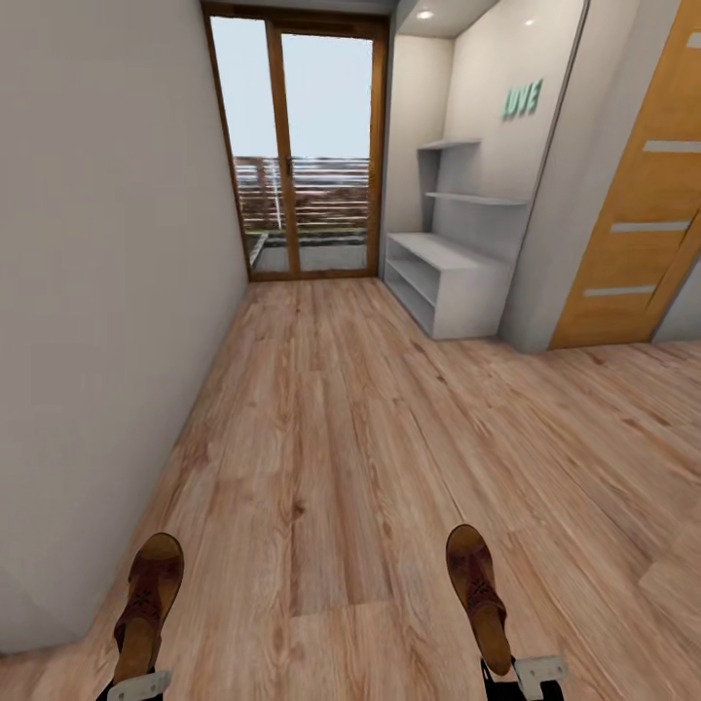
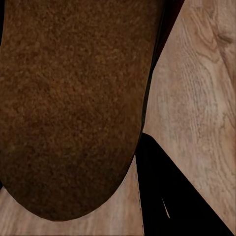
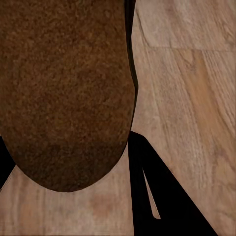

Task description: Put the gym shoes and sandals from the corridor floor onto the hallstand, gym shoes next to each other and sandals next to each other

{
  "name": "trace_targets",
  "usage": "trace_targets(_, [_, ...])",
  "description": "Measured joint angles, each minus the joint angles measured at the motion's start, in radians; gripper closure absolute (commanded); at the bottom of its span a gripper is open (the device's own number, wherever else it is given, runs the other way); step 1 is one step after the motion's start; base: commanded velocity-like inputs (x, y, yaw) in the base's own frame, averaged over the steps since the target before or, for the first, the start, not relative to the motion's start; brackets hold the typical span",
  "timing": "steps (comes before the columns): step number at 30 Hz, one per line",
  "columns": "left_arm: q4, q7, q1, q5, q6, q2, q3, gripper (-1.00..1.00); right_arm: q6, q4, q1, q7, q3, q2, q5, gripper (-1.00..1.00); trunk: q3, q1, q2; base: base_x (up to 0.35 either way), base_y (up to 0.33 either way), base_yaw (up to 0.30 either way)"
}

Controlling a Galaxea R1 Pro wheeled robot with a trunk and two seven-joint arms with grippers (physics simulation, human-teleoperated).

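Note:
Two dark brown sandals hang above the corridor floor (image 1: 341,438), toes pointing forward. My left gripper (image 1: 136,682) is shut on the heel of the left sandal (image 1: 148,594), whose brown sole (image 2: 69,108) looms in the left wrist view beside a black finger (image 2: 167,196). My right gripper (image 1: 511,674) is shut on the heel of the right sandal (image 1: 477,589); its sole (image 3: 64,93) and a black finger (image 3: 157,196) appear in the right wrist view. The pale grey hallstand (image 1: 458,282) stands far ahead at the right, its tiers bare. The two gym shoes are out of view.
A plain wall (image 1: 97,292) runs close along the left. A glass balcony door (image 1: 302,146) closes the corridor's far end. An orange wooden door (image 1: 643,214) stands right of the hallstand. Open wood floor stretches ahead.

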Motion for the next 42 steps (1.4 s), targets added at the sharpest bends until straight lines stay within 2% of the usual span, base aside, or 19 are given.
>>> trace_targets(25, [0.001,0.000,0.000,0.003,0.000,0.000,0.000,1.00,0.000,-0.004,0.000,0.000,0.000,0.000,-0.002,1.00,0.000,0.000,0.000,0.339,0.000,0.002])
trace_targets(34, [0.000,0.000,0.000,0.002,0.000,0.000,0.000,1.00,0.000,-0.007,0.000,0.000,-0.002,0.000,-0.002,1.00,0.000,0.000,0.000,0.339,0.000,0.220])
trace_targets(42, [0.001,0.000,0.000,0.002,0.001,0.000,0.000,1.00,0.000,-0.010,0.000,0.000,-0.004,0.000,-0.003,1.00,0.000,0.000,0.000,0.339,0.000,0.026])
